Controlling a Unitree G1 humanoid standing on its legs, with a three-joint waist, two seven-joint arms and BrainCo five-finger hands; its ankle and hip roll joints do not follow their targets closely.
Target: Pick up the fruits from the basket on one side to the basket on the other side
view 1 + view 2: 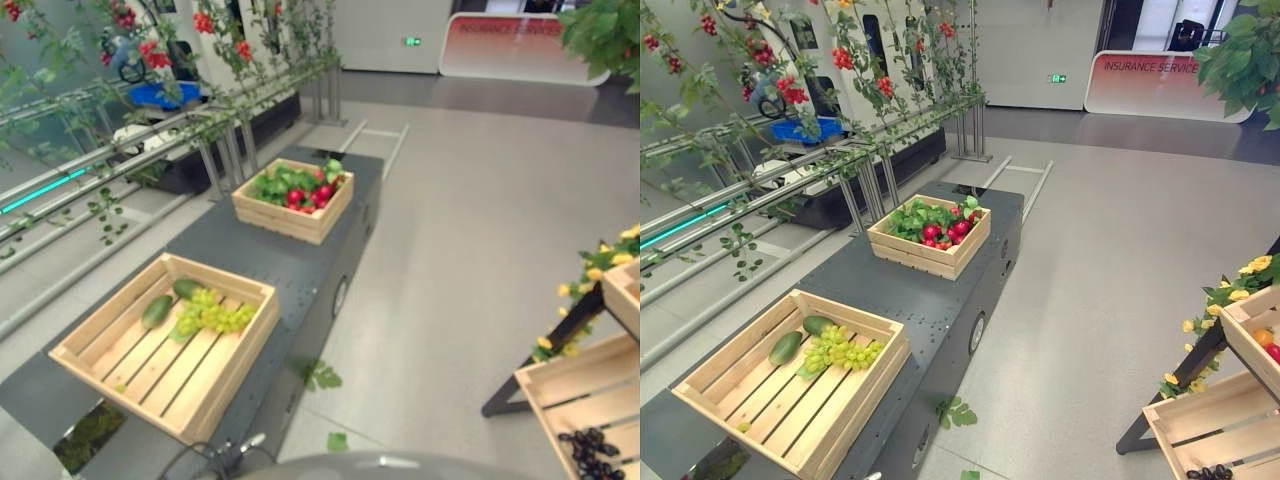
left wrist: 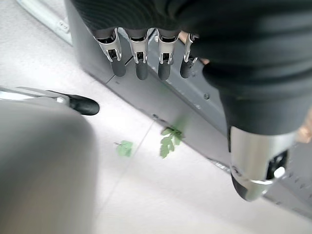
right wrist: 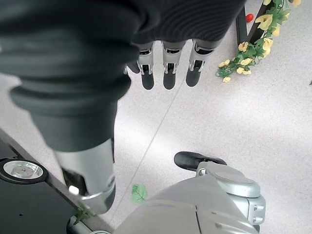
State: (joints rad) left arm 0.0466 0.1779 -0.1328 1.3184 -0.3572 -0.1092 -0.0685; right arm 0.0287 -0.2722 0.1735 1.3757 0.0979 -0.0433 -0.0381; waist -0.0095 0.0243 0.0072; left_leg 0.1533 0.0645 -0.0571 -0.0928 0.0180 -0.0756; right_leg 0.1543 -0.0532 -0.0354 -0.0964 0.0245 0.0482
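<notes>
Two wooden crates stand on a long dark grey table (image 1: pixel 300 265). The near crate (image 1: pixel 240 360) holds a bunch of green grapes (image 1: pixel 212 315) and two cucumbers (image 1: pixel 157 310). The far crate (image 1: pixel 290 220) is filled with red fruits (image 1: pixel 310 195) and green leaves. My left hand (image 2: pixel 141 58) hangs beside the table's side with straight fingers and holds nothing. My right hand (image 3: pixel 165 68) hangs over the pale floor, fingers straight and empty.
A metal railing with vines (image 1: pixel 150 140) runs along the table's left. At the right stands a dark rack with wooden crates (image 1: pixel 580 400), yellow flowers (image 1: pixel 590 275) and dark grapes (image 1: pixel 590 450). Green leaves (image 1: pixel 320 378) lie on the floor by the table.
</notes>
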